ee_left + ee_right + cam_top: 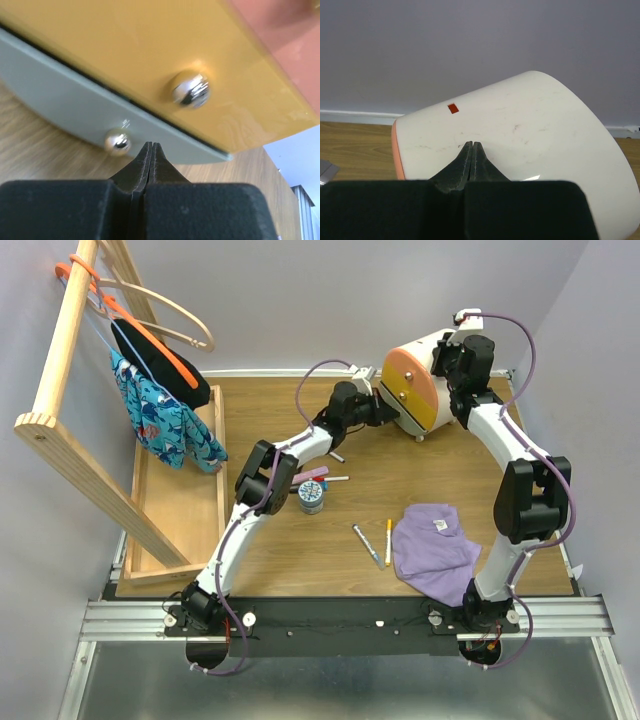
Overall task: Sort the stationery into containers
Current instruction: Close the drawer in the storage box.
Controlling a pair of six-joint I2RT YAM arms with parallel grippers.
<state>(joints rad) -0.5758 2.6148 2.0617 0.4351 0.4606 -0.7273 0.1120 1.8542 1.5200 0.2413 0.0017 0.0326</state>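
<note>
The cream drawer unit (440, 350) stands at the back right, with an orange drawer (405, 368) above a yellow drawer (428, 405). My left gripper (384, 406) is shut and empty right in front of the drawer faces. In the left wrist view its tips (151, 145) sit just below the yellow drawer (125, 45), between its knob (190, 90) and a lower knob (118, 141). My right gripper (471, 144) is shut, empty, against the unit's cream top (530, 125). On the table lie a pink bar (312, 475), a blue-patterned jar (311, 497) and pens (368, 545), (388, 540).
A purple cloth (435, 545) lies at the front right beside the right arm. A long wooden tray (175, 500) runs along the left edge under a wooden rack (70, 330) hung with clothes (165, 415). Walls close the back and right sides.
</note>
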